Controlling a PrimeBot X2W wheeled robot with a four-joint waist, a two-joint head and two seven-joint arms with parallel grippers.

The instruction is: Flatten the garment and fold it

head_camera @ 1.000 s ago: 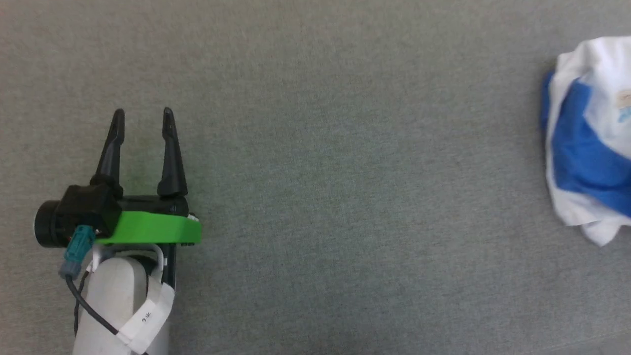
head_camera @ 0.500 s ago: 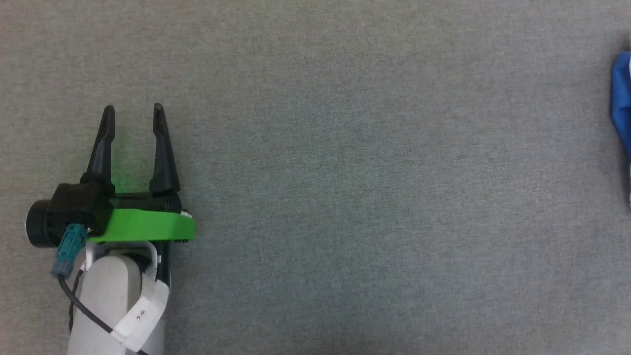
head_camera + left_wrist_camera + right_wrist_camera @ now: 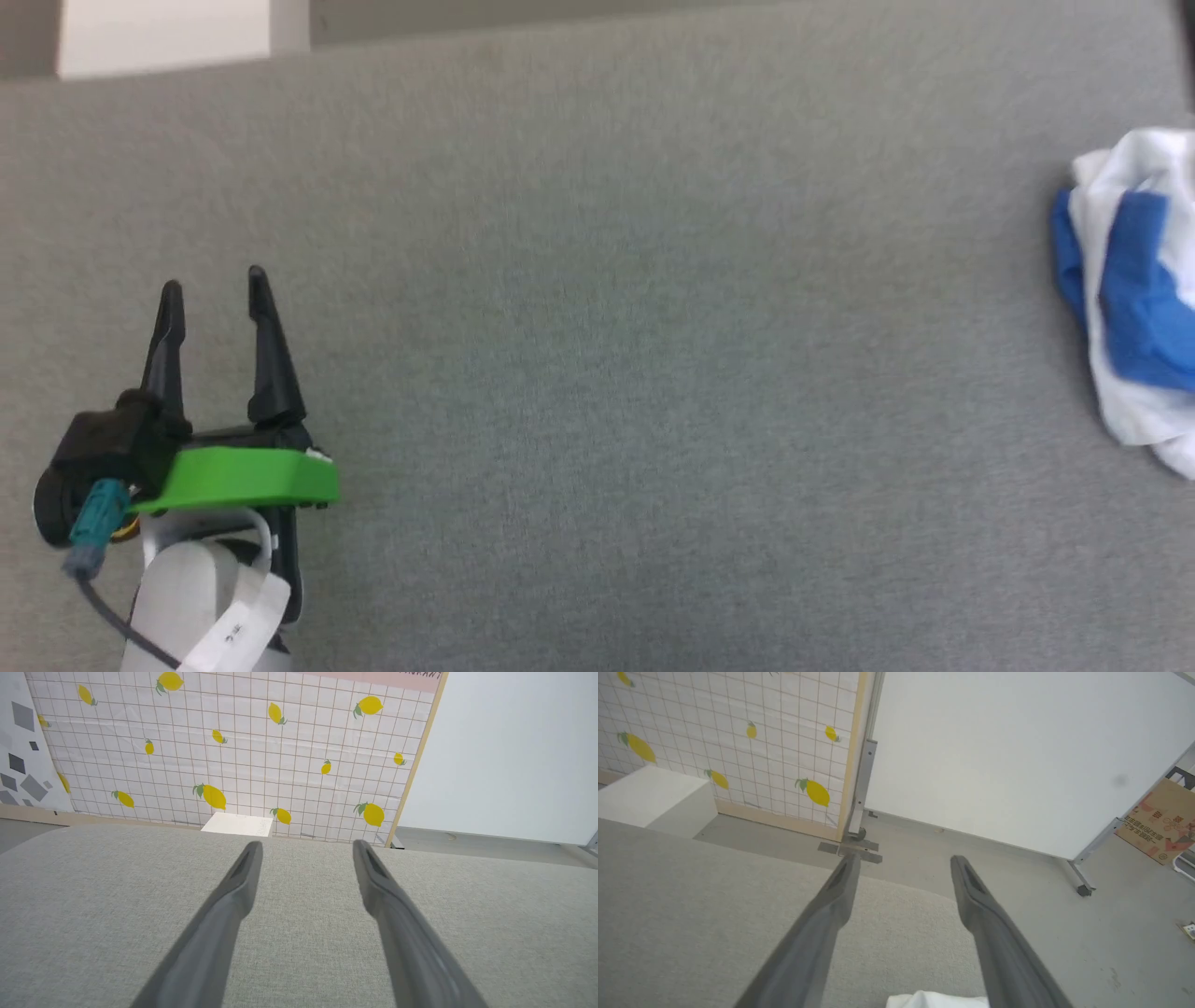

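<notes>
The garment (image 3: 1131, 308) lies crumpled at the right edge of the head view, white cloth with bright blue folds, partly cut off by the frame. A bit of its white cloth (image 3: 936, 1000) shows at the bottom of the right wrist view, below and between the right gripper's (image 3: 903, 863) spread fingers, which hold nothing. My left gripper (image 3: 214, 285) stands open at the lower left of the head view, far from the garment, over bare grey fabric. In the left wrist view the left gripper (image 3: 306, 848) has nothing between its fingers.
The grey fabric surface (image 3: 616, 373) spreads wide between gripper and garment. Its far edge (image 3: 653, 19) runs along the top of the head view, with a white box (image 3: 163, 33) beyond it. A lemon-print panel (image 3: 233, 746), a white wall (image 3: 994, 756) and a cardboard box (image 3: 1157, 826) stand behind.
The head camera has shifted: the surface's far edge and the white box have come into view, and the garment, nearly out of frame half a second ago, is back at the right edge.
</notes>
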